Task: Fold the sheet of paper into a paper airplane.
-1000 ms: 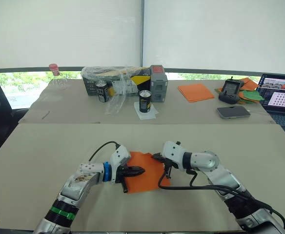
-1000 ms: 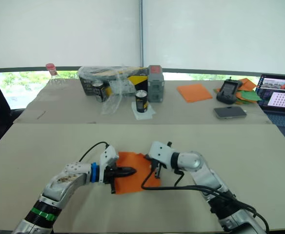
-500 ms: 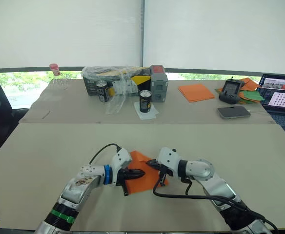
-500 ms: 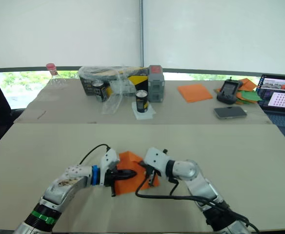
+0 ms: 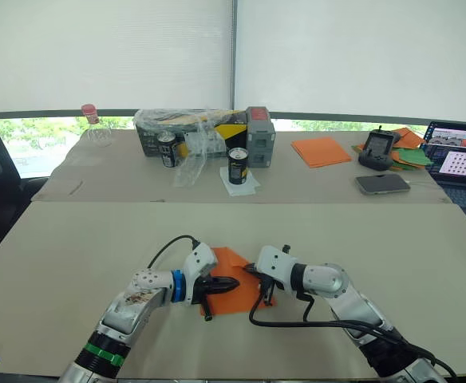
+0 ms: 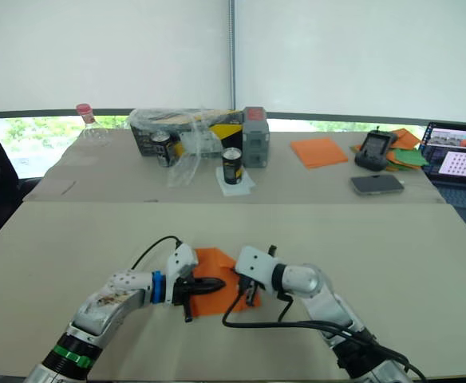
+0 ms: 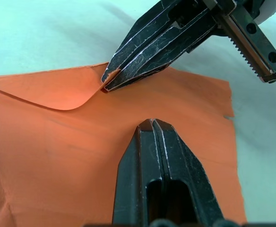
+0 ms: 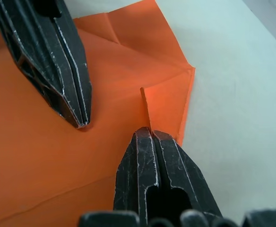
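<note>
The sheet of paper (image 5: 234, 281) lies on the near table (image 5: 73, 263), between the two grippers, and both of them are on it. The left gripper (image 7: 151, 124) has its two fingers pressed together with nothing between them; its tip rests flat on the middle of the sheet. The right gripper (image 8: 151, 131) meets it from the opposite side, tip close to tip. Its fingers are closed on a small raised fold at the edge of the sheet: in the right wrist view a thin flap of the paper stands up just in front of the closed tip, and in the left wrist view the orange edge is caught between the two fingers. Beside the right gripper one corner of the sheet is turned over, so the paper there is double, with a soft curved crease going away from the tip. The rest of the sheet lies mostly flat on the table.

Far beyond both grippers, on the second table (image 5: 313, 179), stand a can (image 5: 237, 166) on a white napkin, a box wrapped in plastic (image 5: 187, 132) and a pile of orange paper (image 5: 320, 150). Beyond the right gripper, at the far edge, there are a phone (image 5: 381, 183) and a laptop (image 5: 463, 163).
</note>
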`<move>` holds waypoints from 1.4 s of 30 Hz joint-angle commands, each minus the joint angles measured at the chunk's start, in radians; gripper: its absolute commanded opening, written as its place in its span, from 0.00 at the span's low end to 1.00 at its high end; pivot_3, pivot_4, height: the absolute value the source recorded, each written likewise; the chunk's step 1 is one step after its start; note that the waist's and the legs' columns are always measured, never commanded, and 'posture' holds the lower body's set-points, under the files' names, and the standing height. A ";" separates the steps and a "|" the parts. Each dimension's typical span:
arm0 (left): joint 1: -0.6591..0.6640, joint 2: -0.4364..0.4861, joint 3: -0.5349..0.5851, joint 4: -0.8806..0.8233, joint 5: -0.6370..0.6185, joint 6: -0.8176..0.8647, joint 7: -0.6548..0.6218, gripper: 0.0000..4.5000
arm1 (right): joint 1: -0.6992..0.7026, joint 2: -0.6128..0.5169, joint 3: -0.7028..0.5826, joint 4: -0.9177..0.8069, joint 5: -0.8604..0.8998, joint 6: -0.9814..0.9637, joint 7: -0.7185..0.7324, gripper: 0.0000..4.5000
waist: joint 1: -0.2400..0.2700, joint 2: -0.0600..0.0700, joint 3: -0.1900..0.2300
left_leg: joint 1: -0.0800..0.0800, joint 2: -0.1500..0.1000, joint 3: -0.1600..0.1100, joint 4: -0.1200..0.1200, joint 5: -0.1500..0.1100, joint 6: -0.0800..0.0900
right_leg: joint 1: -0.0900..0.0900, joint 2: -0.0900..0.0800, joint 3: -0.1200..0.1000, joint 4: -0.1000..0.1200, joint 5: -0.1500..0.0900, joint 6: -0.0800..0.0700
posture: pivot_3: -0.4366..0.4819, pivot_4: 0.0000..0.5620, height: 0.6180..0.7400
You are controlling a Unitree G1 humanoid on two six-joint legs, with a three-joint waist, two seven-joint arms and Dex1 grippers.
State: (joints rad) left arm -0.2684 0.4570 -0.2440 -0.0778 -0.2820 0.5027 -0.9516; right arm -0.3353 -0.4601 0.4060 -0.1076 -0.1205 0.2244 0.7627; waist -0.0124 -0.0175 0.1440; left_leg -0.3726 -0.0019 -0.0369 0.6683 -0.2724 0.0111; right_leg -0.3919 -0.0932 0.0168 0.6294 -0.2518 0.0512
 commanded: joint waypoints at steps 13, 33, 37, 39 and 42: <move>-0.157 -0.165 0.225 0.055 -0.173 0.116 0.176 0.00 | 0.006 0.011 0.063 0.060 -0.057 0.041 0.034 0.01 | -0.005 0.000 0.000 | 0.002 0.000 0.000 0.000 0.000 -0.001 | 0.002 0.000 0.000 0.001 0.000 0.000 | 0.48 0.27 1.00; -0.193 -0.152 -0.010 0.240 0.115 -0.015 0.208 0.00 | 0.038 0.001 0.045 0.007 -0.077 0.066 0.032 0.01 | -0.002 0.000 0.000 | 0.003 0.000 0.000 0.000 0.001 -0.001 | 0.003 0.000 0.000 0.000 0.000 0.000 | 0.48 0.27 1.00; -0.190 -0.144 -0.012 0.247 0.122 -0.022 0.197 0.00 | 0.048 0.000 0.028 -0.022 -0.054 0.067 0.039 0.01 | -0.001 0.000 0.000 | 0.003 0.000 0.000 0.000 0.001 -0.001 | 0.003 0.000 0.000 0.000 0.000 0.000 | 0.48 0.27 1.00; -0.190 -0.142 -0.013 0.252 0.123 -0.025 0.193 0.00 | 0.058 -0.010 0.014 -0.062 -0.034 0.082 0.056 0.14 | 0.001 0.000 0.000 | 0.003 0.000 0.000 0.000 0.001 -0.001 | 0.003 0.000 0.000 0.000 0.000 0.000 | 0.48 0.27 1.00; -0.191 -0.138 -0.018 0.261 0.127 -0.034 0.184 0.00 | 0.094 -0.038 -0.042 -0.162 0.046 0.154 0.097 0.36 | 0.000 0.000 0.000 | 0.003 0.000 0.000 0.000 0.001 -0.001 | 0.003 0.000 0.000 0.000 0.000 0.000 | 0.48 0.27 1.00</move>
State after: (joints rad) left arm -0.4664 0.3037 -0.2552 0.1610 -0.1820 0.4614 -0.7678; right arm -0.2704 -0.4830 0.3781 -0.2306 -0.1226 0.3203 0.8181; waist -0.0122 -0.0177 0.1436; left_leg -0.3695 -0.0023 -0.0371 0.6685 -0.2719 0.0101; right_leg -0.3888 -0.0931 0.0169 0.6295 -0.2518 0.0513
